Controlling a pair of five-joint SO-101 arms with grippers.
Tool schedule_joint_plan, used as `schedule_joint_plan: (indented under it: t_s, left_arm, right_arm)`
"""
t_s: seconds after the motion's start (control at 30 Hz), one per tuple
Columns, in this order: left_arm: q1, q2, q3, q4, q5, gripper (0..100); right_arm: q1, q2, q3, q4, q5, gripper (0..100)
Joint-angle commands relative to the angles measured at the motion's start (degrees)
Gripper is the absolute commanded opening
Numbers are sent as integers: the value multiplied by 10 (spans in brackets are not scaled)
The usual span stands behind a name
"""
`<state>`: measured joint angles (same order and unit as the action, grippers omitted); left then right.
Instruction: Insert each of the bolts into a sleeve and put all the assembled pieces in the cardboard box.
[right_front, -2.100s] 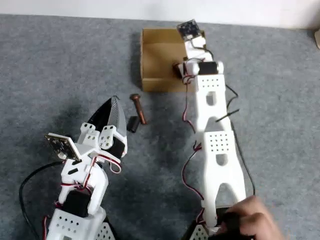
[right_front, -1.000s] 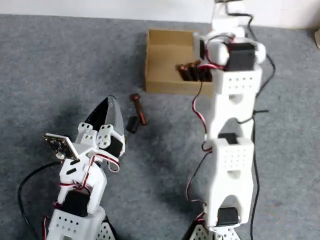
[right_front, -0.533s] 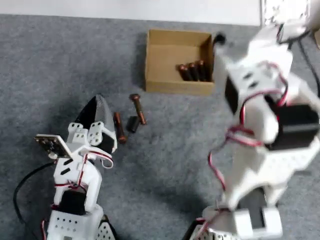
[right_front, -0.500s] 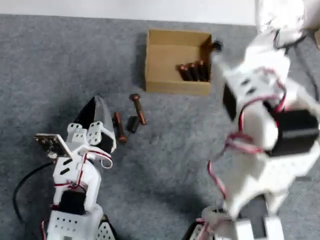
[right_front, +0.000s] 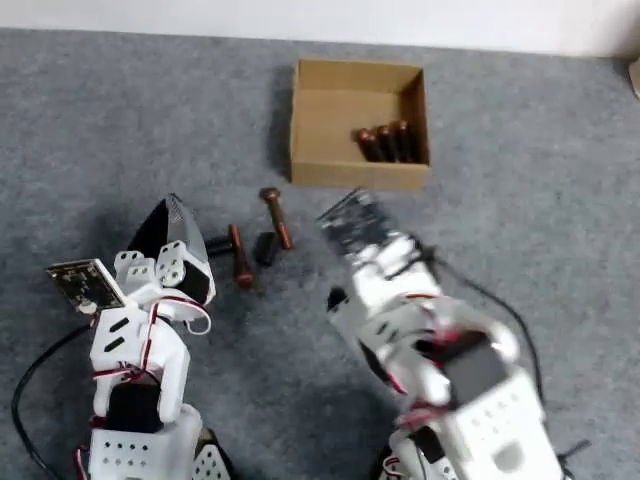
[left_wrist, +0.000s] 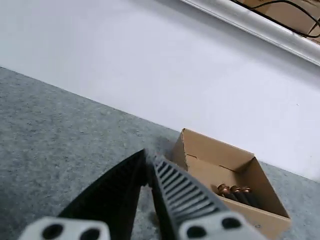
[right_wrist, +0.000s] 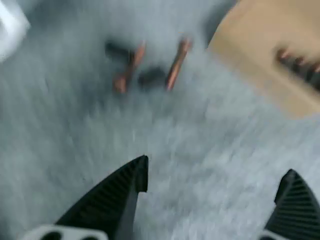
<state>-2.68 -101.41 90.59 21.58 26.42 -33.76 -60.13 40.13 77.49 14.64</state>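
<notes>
The cardboard box (right_front: 342, 108) stands at the far middle of the grey carpet, with several assembled pieces (right_front: 386, 143) lying against its right wall. In front of it lie two copper bolts (right_front: 277, 217) (right_front: 239, 255) and two black sleeves (right_front: 265, 247) (right_front: 217, 243). My left gripper (right_front: 166, 222) is shut and holds nothing, just left of the loose parts; its wrist view shows the closed fingers (left_wrist: 167, 175) and the box (left_wrist: 200, 152) beyond. My right gripper (right_wrist: 217, 180) is open above bare carpet, with the bolts (right_wrist: 176, 65) (right_wrist: 129, 67) and the box (right_wrist: 250, 45) ahead of it.
A white wall (left_wrist: 150, 60) runs behind the box. The right arm (right_front: 420, 330) is folded back low at the near right. Bare carpet lies to the left of the box and to its right.
The right arm has drawn back from over the box to the near side, its gripper open. The left arm shifted left, uncovering a second bolt and sleeve.
</notes>
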Motion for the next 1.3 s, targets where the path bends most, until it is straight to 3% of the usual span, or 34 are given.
schedule_joint_plan:
  t_s: [0.0,0.3,0.57,0.93,1.0,1.17,1.27]
  left_arm:
    - [-7,-3,-29,2,1,8]
    - [-10,-3,-36,2,3,8]
    - [-100,-3,-121,95,4,7]
    - [-127,-9,-149,135,4,7]
    - [-143,-9,-153,133,4,7]
    - [-155,-9,-161,135,4,7]
    - [-154,-7,-160,135,4,7]
  right_arm:
    - [-12,1,71,-76,24,371]
    - [-118,146,124,-246,23,371]
    - [-144,380,46,-416,-84,371]
    - [-140,718,-271,-422,-86,371]
    - [-131,749,-313,-422,-90,371]
    - [-85,781,-378,-422,-178,371]
    - [-67,782,-388,-422,-184,371]
